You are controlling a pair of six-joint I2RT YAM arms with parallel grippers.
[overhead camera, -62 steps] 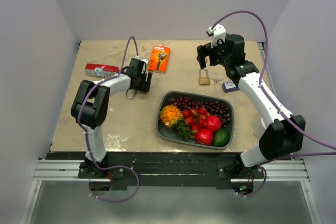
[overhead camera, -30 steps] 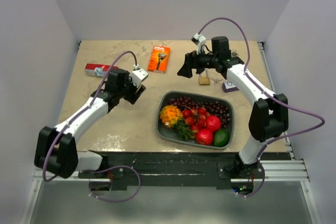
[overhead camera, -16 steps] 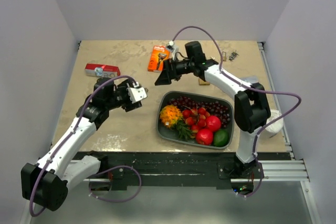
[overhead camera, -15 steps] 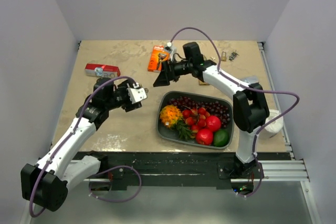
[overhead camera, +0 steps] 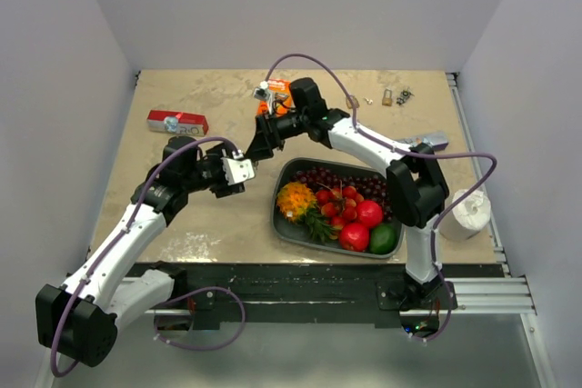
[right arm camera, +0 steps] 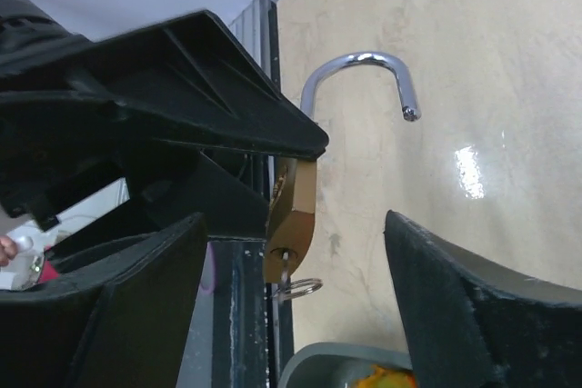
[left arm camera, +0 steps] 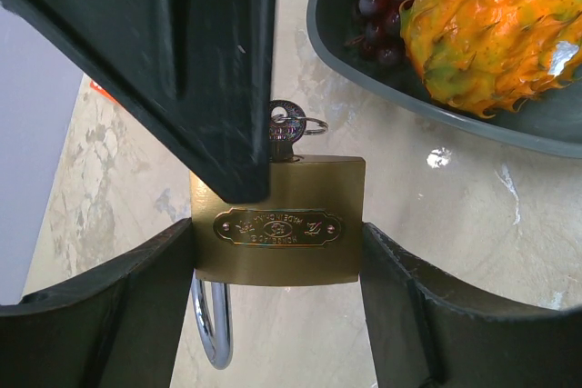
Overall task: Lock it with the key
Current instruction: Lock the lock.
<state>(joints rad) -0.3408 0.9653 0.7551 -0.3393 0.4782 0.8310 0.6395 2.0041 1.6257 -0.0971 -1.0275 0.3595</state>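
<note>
Left pincer (left arm camera: pixel 277 243) is clamped on the brass body of the padlock (left arm camera: pixel 277 220), holding it off the surface (overhead camera: pixel 227 224) just left of the fruit tray (overhead camera: pixel 284 217). Shackle (right arm camera: pixel 359 68) stands open, its free end clear of the body. Key (left arm camera: pixel 285 124) is seated in the keyhole with a ring hanging from it. Right pincer (right arm camera: pixel 293 224) has its jaws apart, one on either side of the padlock's key end, gripping nothing. Handling judgement: the padlock is rigid and likely dense, with smooth brass faces (it may twist in the grip under torque). The key head is small, thin and flat, so take it across its flats, close to the body. The shackle needs a square push home.
</note>
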